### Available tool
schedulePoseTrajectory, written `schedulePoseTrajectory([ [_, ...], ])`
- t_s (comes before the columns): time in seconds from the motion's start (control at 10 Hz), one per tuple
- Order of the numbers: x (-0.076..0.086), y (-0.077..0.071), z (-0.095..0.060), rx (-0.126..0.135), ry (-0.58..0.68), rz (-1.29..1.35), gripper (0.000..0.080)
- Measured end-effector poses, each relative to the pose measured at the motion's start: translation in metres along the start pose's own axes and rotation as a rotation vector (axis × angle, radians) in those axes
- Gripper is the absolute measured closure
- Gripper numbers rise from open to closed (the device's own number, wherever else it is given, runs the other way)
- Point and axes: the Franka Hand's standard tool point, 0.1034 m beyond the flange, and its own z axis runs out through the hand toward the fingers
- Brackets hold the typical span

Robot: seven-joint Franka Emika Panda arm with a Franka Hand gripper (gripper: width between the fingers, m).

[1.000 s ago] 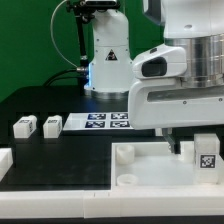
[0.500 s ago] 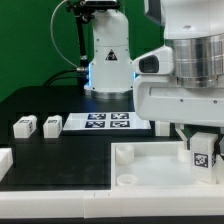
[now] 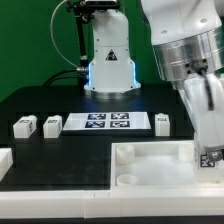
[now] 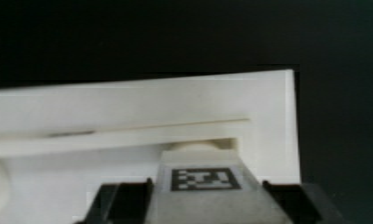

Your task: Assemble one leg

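Clearly the pincer [image 4: 204, 200] clenched the leg [image 4: 206, 172], a light, stiff plastic block, by its smooth sides.

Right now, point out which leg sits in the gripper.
The leg over the tray's right corner, between the gripper fingers; three others lie loose on the table.

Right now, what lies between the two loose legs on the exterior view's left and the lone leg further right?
The marker board, flat on the black table, in the exterior view.
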Motion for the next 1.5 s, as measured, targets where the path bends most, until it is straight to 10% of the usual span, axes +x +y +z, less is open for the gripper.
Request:
schedulePoseTrajectory([
  [0.5, 0.001, 0.001, 0.002, -0.001, -0.004, 0.147, 0.0508],
  [0.6, 0.001, 0.002, 0.002, -0.003, -0.004, 0.138, 0.0342],
  [0.9, -0.006, 0.017, -0.001, -0.162, 0.017, -0.379, 0.0158],
  [1.2, -0.004, 0.015, 0.000, -0.156, 0.001, -0.669, 0.0152],
  [1.5, 0.005, 0.018, 0.000, -0.232, 0.057, -1.181, 0.0151],
])
